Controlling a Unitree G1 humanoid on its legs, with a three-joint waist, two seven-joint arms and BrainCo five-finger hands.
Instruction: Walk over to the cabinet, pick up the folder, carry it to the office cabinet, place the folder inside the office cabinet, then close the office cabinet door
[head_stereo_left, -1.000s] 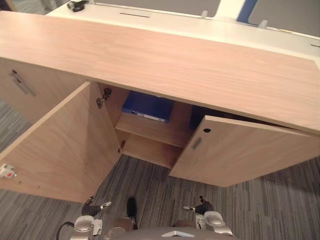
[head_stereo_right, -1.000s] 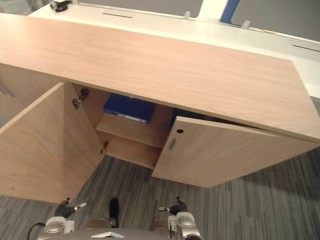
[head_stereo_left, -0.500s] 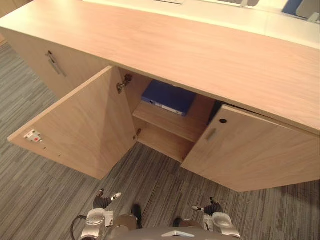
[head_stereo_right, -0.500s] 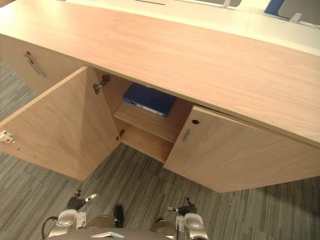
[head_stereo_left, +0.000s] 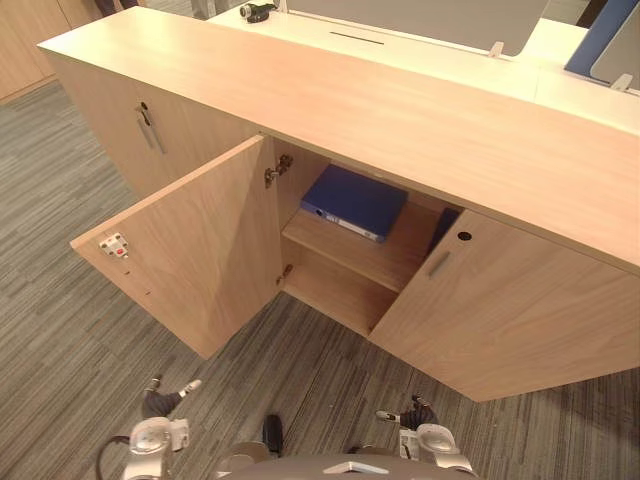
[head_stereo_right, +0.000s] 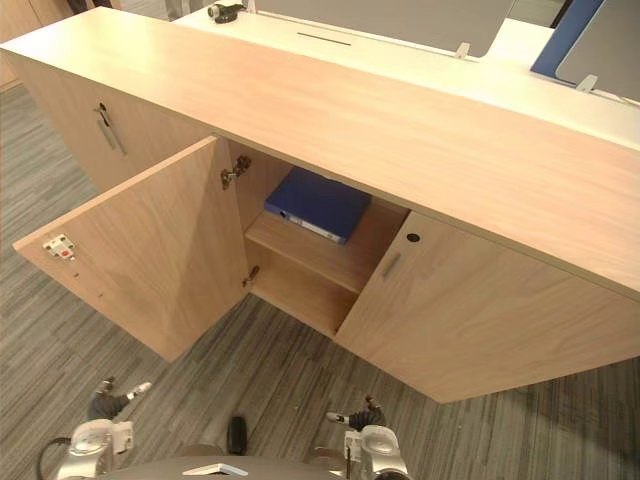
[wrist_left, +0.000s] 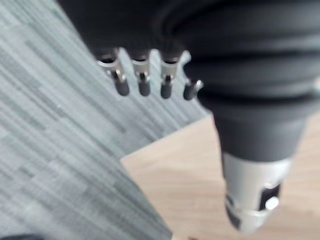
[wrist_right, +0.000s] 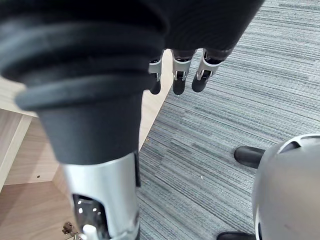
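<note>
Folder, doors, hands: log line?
folder: flat on shelf | left door: wide open | right door: closed | left hand: low, empty | right hand: low, empty

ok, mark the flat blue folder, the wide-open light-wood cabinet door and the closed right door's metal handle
flat blue folder (head_stereo_left: 355, 198), left eye view, top cover.
wide-open light-wood cabinet door (head_stereo_left: 195, 250), left eye view, inner face.
metal handle (head_stereo_left: 438, 264), left eye view, mid-bar.

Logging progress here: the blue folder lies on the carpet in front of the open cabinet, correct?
No. The blue folder lies on the shelf inside the open cabinet, not on the carpet; the left eye view shows it.
</note>
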